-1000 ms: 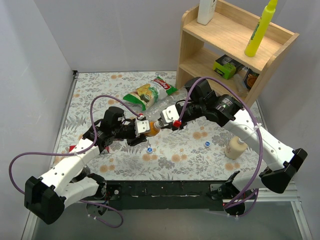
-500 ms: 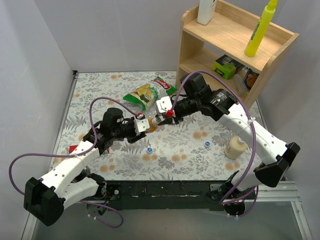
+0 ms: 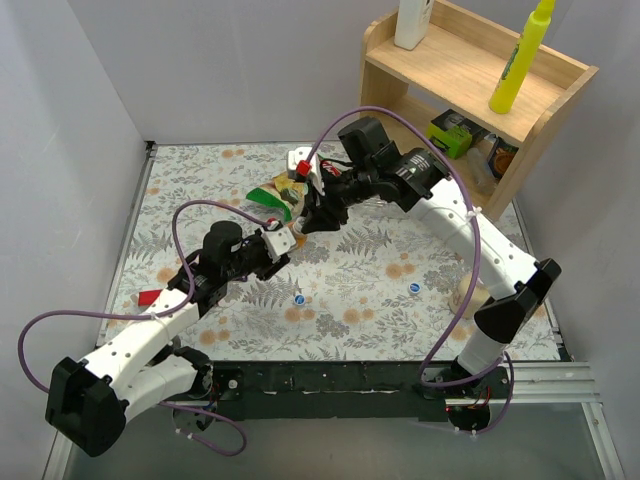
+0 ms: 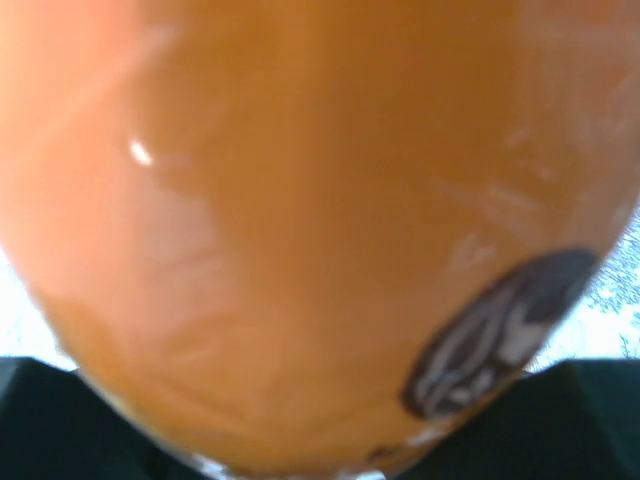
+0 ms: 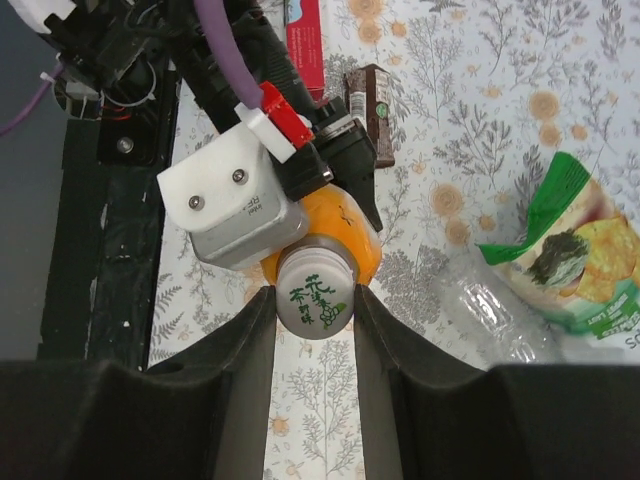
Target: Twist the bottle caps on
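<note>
The right gripper pinches the whitish round plastic cap with green marks, sitting on the neck of the small bottle of orange liquid, which the left gripper clamps by its body. 2 blue round plastic caps lie well apart on the floral-patterned table

High rear overview, both wrist views share the orange bottle, left extremely close

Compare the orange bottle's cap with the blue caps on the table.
The bottle's cap is whitish with green print; the blue caps have white marks. The bottle's cap sits on the orange bottle; the blue caps lie loose on the table. All are small and round.
</note>
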Controlling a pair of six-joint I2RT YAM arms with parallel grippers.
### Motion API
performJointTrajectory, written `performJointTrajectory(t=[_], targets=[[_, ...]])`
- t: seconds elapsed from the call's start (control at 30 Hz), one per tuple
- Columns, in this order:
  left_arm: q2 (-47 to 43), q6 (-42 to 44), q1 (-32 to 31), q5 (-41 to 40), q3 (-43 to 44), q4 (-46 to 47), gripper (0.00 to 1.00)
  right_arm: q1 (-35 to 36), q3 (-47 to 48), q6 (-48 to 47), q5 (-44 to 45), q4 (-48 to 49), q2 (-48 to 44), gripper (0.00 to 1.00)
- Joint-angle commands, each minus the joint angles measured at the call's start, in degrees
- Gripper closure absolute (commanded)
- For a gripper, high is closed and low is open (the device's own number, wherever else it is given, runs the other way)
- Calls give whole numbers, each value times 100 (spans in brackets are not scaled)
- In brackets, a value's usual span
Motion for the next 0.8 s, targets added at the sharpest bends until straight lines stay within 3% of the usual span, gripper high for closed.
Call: performJointTrajectory(t=[0.0, 0.17, 0.37, 0.77], targets=[[-402, -531, -176, -66, 122, 1426, 100, 24, 238, 761, 633, -547, 500, 81], [-499, -1697, -167, -585, 69, 1567, 100, 24, 89, 1139, 924, -319, 482, 81], [-622, -2140, -167, 275, 96, 1365, 100, 24, -105, 1368, 837, -46, 394, 81], [-455, -832, -246, 118, 210, 1400, 100, 24, -192, 1473, 765, -169, 526, 82]])
